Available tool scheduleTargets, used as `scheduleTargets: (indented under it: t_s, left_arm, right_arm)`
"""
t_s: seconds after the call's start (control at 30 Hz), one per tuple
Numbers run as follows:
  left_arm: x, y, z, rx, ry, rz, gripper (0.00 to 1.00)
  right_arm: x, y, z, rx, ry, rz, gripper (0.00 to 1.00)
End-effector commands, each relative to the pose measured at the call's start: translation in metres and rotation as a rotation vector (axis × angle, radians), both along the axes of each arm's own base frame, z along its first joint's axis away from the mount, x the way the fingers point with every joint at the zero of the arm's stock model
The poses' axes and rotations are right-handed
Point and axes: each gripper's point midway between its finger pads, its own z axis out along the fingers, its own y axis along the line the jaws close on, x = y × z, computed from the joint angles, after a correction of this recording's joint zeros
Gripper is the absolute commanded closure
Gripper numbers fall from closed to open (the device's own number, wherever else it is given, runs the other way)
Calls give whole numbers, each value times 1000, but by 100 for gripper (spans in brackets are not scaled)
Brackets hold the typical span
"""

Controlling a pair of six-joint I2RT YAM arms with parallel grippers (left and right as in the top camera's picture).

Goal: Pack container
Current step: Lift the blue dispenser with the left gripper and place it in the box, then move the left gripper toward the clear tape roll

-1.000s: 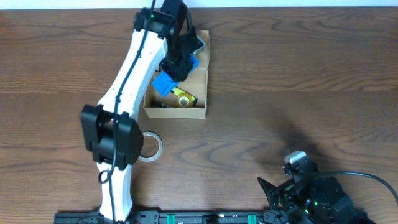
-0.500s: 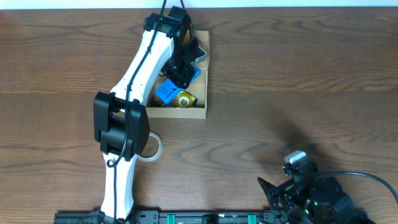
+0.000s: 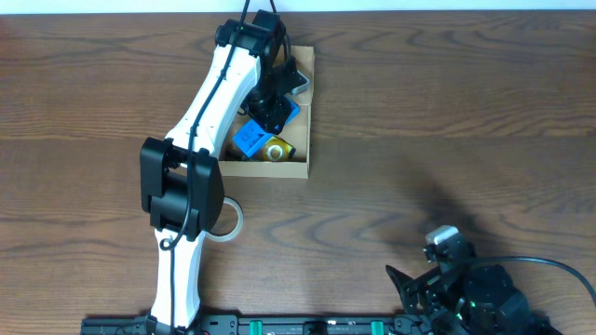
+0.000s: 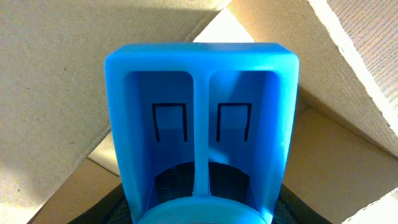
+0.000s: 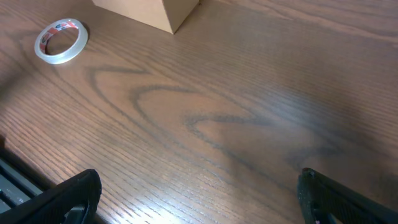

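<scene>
While the left claw (image 3: 275, 107) pinches a blue piece (image 4: 199, 124) inside the box (image 3: 270, 168), cardboard walls crowd it; right claw (image 5: 198, 186) spread over open table (image 3: 447, 121).

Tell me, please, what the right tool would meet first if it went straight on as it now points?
Probably the wooden table; the tape roll and container lie left of its line, though depth is unclear.
</scene>
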Motion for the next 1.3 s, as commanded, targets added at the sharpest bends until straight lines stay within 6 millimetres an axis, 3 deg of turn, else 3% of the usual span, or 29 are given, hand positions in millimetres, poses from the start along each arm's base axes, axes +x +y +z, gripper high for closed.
scheduleTargets:
  t_s: [0.0,0.1,0.2,0.27,0.57,0.77,0.93,1.0,1.17,1.27]
  left_arm:
    - [-4,5,-9,21,37,-3,59]
    - [-5,6,-8,26,39,-2,33]
    - [-5,6,-7,24,35,1,21]
    - [-4,6,-4,23,29,2,5]
    - [4,6,23,6,-57,39,5]
    - [6,38,73,17,-151,285,5]
    - [-25,81,116,1,-121,483,5]
    - [-47,101,131,16,-83,566,4]
    - [-78,122,152,10,-87,682,4]
    - [-100,126,154,12,-97,712,4]
  right_arm:
    - [1,-1,0,6,-2,-16,1]
    - [1,-1,0,6,-2,-16,1]
    - [1,-1,0,6,-2,-16,1]
    - [1,-1,0,6,-2,-16,1]
    - [1,-1,0,6,-1,-16,1]
    - [1,-1,0,6,-2,-16,1]
    - [1,-1,0,6,-2,-16,1]
    - [1,-1,0,6,-2,-16,1]
    - [1,-1,0,6,-2,-16,1]
    - [1,-1,0,6,-2,-16,1]
